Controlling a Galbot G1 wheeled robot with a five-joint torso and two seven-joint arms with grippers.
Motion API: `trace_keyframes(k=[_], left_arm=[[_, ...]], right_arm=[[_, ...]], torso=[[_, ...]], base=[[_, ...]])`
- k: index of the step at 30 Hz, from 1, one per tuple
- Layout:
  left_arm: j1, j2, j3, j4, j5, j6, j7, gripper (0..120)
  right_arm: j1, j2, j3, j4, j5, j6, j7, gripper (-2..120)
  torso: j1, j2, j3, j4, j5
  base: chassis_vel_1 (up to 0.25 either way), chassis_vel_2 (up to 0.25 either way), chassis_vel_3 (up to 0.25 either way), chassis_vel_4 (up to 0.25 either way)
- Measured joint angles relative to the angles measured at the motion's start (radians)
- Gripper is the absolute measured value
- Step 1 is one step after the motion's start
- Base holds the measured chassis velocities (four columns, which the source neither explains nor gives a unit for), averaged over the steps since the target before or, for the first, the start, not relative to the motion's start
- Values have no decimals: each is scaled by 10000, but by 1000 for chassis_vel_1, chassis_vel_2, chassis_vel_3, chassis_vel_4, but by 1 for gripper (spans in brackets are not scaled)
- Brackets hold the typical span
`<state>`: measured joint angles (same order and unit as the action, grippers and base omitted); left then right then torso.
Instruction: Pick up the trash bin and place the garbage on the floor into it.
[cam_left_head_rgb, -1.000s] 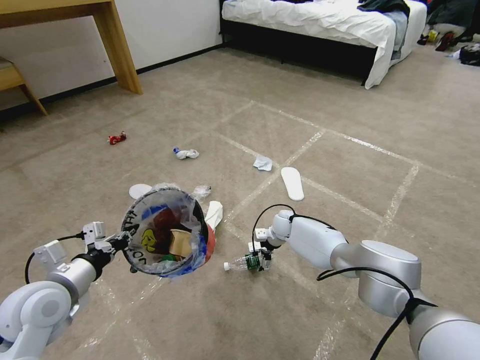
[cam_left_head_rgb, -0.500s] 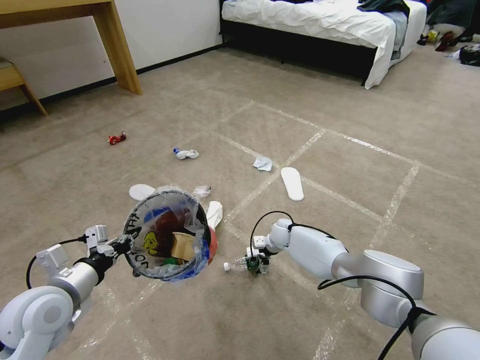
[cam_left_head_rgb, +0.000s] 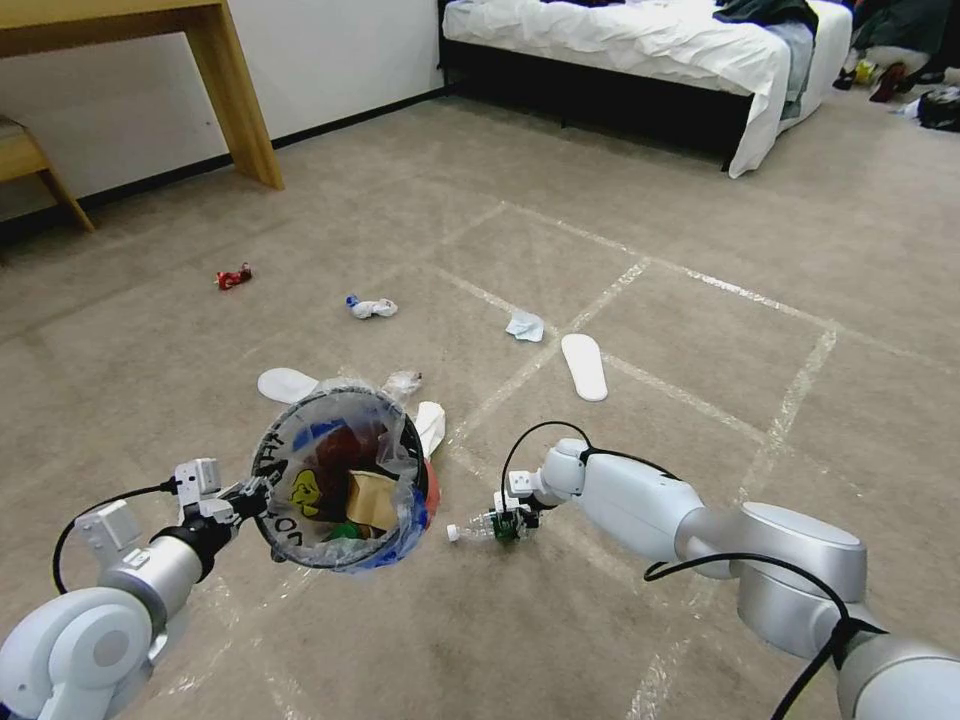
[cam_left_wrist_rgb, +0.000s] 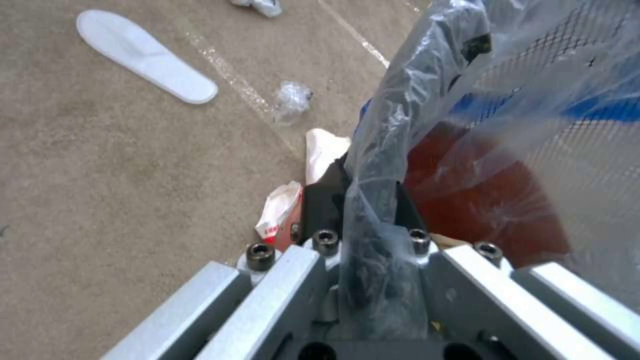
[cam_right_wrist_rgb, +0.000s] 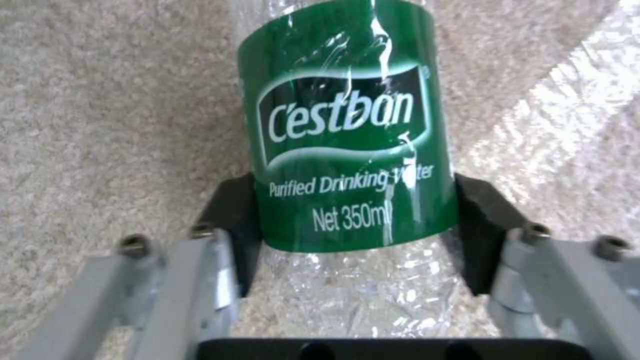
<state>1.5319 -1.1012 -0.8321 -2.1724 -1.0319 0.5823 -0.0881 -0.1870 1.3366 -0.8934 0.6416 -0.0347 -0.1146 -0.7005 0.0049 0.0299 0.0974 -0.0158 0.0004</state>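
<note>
The left gripper (cam_left_head_rgb: 250, 493) pinches the near-left rim of the trash bin (cam_left_head_rgb: 342, 480), held above the floor, its clear-and-blue liner showing a yellow smiley. To its right, the right gripper (cam_left_head_rgb: 508, 524) straddles a clear green-labelled bottle (cam_right_wrist_rgb: 343, 125) lying on the carpet, pads touching the label. Farther off lies a white slipper sole (cam_left_head_rgb: 584, 366).

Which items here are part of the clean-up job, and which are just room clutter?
Job:
trash bin, held by left gripper
green-label bottle, between the right gripper fingers
slipper sole
red wrapper
pale tissue

Lying about:
bed
wooden table leg
</note>
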Motion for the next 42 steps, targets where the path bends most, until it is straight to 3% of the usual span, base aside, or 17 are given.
trace_keyframes(k=[12, 19, 20, 21, 23, 24, 26, 27, 29, 30, 33, 34, 36, 37, 39, 40, 42], left_arm=[[-1, 79, 85, -1, 14, -7, 50, 1], [-132, 341, 210, 49, -123, -8, 58, 1], [-192, 452, 279, 96, -191, 0, 52, 1], [-192, 452, 279, 96, -191, 0, 52, 1], [-333, 670, 511, 148, -319, 21, 48, 1], [-333, 670, 511, 148, -319, 21, 48, 1], [-517, 836, 895, 185, -430, 41, 18, 1], [-517, 836, 895, 185, -430, 41, 18, 1], [-672, 966, 1283, 185, -498, 110, 4, 1], [-672, 966, 1283, 185, -498, 110, 4, 1], [-814, 1173, 1766, 116, -611, 220, 74, 1], [-814, 1173, 1766, 116, -611, 220, 74, 1], [-801, 1274, 1871, 82, -633, 276, 247, 1], [-801, 1274, 1871, 82, -633, 276, 247, 1], [-695, 1308, 1897, 2, -631, 300, 384, 1], [-681, 1307, 1923, -29, -625, 302, 411, 1], [-624, 1292, 1938, -104, -624, 304, 440, 1]], right_arm=[[354, -436, -298, 963, 871, -384, -22, 22], [1278, -1541, -286, 2178, 1719, -500, -202, 22], [1613, -2203, -79, 2600, 2046, -563, -227, 22], [1613, -2203, -79, 2600, 2046, -563, -227, 22], [2254, -3532, 271, 3548, 2820, -785, -216, 22], [2254, -3532, 271, 3548, 2820, -785, -216, 22], [2500, -4585, 991, 4715, 3857, -1071, 5, 22], [2500, -4585, 991, 4715, 3857, -1071, 5, 22], [2334, -5564, 2127, 5922, 4895, -1385, 343, 22], [2334, -5564, 2127, 5922, 4895, -1385, 343, 22], [1339, -7393, 4333, 7732, 6209, -1627, 989, 22], [1339, -7393, 4333, 7732, 6209, -1627, 989, 22], [421, -8667, 5693, 8951, 7363, -1391, 1723, 22], [421, -8667, 5693, 8951, 7363, -1391, 1723, 22], [-958, -9537, 7469, 10181, 8318, -977, 2272, 22], [-1690, -9812, 8177, 10678, 8610, -781, 2501, 22], [-2521, -9999, 8944, 11162, 8873, -547, 2707, 22]], torso=[[0, 0, -1, 0, -3], [0, -1, -2, 3, -2], [1, 0, -2, 4, 0], [1, 0, -2, 4, 0], [0, 2, -3, -15, -6], [0, 2, -3, -15, -6], [0, 1, -3, -7, 1], [0, 1, -3, -7, 1], [-1, 2, -3, 6, -3], [-1, 2, -3, 6, -3], [0, 2, -3, 0, 7], [0, 2, -3, 0, 7], [-1, 3, -5, -24, -6], [-1, 3, -5, -24, -6], [-2, 3, -6, -3, 1], [-4, 5, -7, -6, -15], [-3, 4, -6, -3, -13]], base=[[0, 0, 0, 0], [0, 0, 0, 0], [0, 0, 0, 0], [0, 0, 0, 0], [0, 0, 0, 0], [0, 0, 0, 0], [0, 0, 0, 0], [0, 0, 0, 0], [0, 0, 0, 0], [0, 0, 0, 0], [0, 0, 0, 0], [0, 0, 0, 0], [0, 0, 0, 0], [0, 0, 0, 0], [0, 0, 0, 0], [0, 0, 0, 0], [0, 0, 0, 0]])
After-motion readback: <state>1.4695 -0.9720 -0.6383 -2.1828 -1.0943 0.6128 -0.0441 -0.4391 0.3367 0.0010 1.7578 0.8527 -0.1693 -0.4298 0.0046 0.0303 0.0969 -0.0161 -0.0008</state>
